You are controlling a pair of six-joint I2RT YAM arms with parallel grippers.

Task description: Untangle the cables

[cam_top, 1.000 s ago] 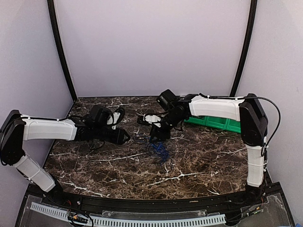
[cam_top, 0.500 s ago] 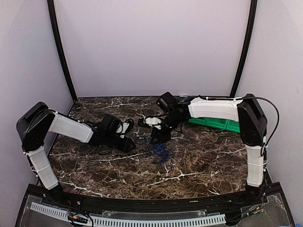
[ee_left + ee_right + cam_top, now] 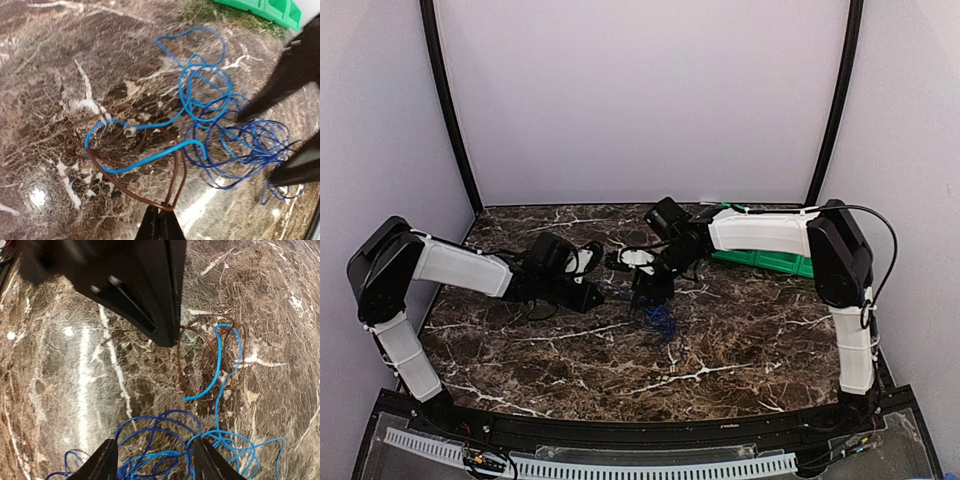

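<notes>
left end effector (image 3: 161,223) clenches the brown cable (image 3: 166,205), likely to draw it free of the blue cables (image 3: 220,125); right end effector (image 3: 157,460) straddles those, released.

The table (image 3: 740,345) is showing a polished, glossy brown stone-patterned face with white veining, throwing back lamp glare. The cables (image 3: 661,322) are lying as smooth, plastic-sheathed wires, the blue ones shining faintly and the brown ones looking duller. The left hand (image 3: 161,225) and right hand (image 3: 152,460) are looking like matt black plastic. A green bin (image 3: 770,260) is gleaming like moulded plastic.
</notes>
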